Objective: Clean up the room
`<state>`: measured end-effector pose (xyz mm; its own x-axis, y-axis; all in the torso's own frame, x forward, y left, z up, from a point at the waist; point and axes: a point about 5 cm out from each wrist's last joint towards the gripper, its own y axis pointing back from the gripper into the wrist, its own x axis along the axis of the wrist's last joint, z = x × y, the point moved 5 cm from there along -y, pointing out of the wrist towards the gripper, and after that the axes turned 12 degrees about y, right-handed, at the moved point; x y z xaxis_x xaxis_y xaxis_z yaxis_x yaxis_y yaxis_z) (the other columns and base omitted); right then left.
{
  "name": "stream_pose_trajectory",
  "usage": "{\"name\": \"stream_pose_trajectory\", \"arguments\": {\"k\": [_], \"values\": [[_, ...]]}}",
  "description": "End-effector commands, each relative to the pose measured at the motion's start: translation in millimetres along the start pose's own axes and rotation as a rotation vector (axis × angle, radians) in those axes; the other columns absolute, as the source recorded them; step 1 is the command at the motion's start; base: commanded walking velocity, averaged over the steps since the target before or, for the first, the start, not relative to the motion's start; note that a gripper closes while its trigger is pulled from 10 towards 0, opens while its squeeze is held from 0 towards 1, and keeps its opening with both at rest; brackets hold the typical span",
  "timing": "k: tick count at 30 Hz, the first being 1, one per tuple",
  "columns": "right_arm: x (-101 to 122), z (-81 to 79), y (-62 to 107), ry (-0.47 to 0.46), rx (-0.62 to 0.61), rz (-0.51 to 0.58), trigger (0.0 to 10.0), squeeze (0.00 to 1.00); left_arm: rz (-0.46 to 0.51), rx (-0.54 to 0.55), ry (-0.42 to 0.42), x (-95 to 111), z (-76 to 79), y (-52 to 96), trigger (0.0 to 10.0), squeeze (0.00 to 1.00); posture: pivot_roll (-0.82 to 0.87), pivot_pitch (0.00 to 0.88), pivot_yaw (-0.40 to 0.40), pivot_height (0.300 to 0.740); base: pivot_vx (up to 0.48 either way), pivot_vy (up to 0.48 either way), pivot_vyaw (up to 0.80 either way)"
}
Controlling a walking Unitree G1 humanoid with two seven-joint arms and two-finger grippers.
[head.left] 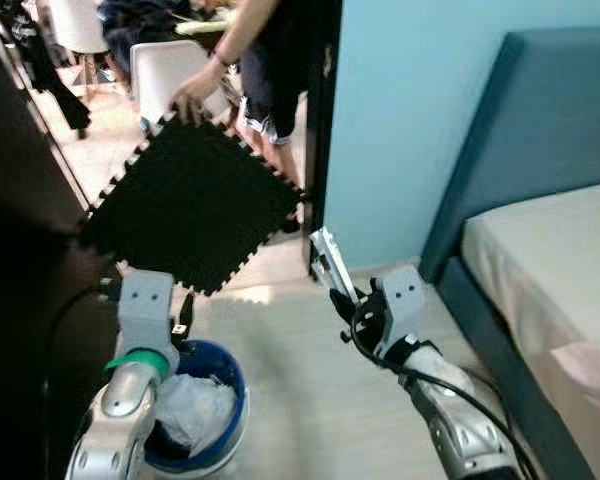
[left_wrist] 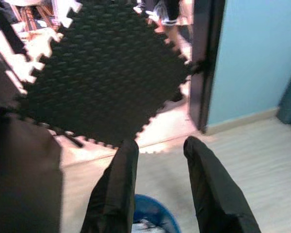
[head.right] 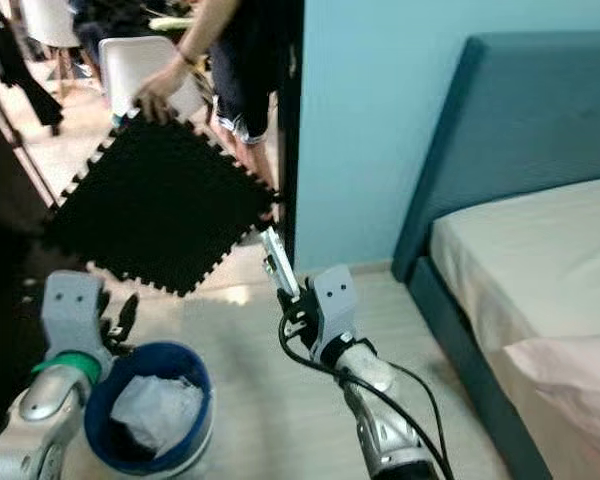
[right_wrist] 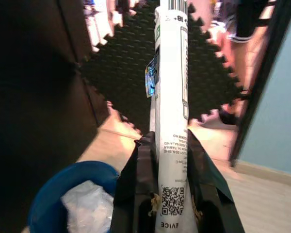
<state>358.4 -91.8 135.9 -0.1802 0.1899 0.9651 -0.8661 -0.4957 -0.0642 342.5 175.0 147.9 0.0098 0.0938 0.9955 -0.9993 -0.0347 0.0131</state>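
Packaging, a flat white printed pack with barcode and QR code [right_wrist: 170,121], stands upright clenched between the black fingers of the right tool [head.left: 332,283], held above the pale floor [head.left: 290,400] to the right of the blue round bin lined with crumpled white plastic [head.left: 202,410]. Step in hand, as judged: carrying litter to the bin; the next move calls for swinging the pack leftward over the bin's mouth and releasing. Left tool [left_wrist: 157,160] hovers over the bin with fingers parted, grasping nothing. Beyond, a person's hand [head.left: 192,97] holds a black interlocking foam mat tile [head.left: 185,205] at the doorway; a teal bed frame [head.left: 540,130] stands right.
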Motion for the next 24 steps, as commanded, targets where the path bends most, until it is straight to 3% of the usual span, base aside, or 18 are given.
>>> {"name": "stream_pose_trajectory", "arguments": {"k": [1, 8, 24], "values": [[1, -6.0, -0.6, -0.016, 0.001, 0.013, 10.0, 0.00, -0.019, 0.019, -0.018, -7, -6.3, 2.5, 10.0, 0.00, -0.07, 0.076, 0.074, 0.738, 0.000, 0.000, 0.71], [2, -17.9, -5.7, -0.040, 0.030, 0.027, 10.0, 0.00, 0.004, 0.016, -0.041, -1, -5.3, 3.8, 10.0, 0.00, -0.05, 0.071, 0.075, 0.738, 0.000, 0.000, 0.71], [10, -16.0, -11.2, -0.051, 0.024, 0.056, 10.0, 0.00, 0.024, 0.001, -0.055, 5, -2.0, -0.1, 10.0, 0.00, -0.05, 0.066, 0.085, 0.738, 0.000, 0.000, 0.71]]}}
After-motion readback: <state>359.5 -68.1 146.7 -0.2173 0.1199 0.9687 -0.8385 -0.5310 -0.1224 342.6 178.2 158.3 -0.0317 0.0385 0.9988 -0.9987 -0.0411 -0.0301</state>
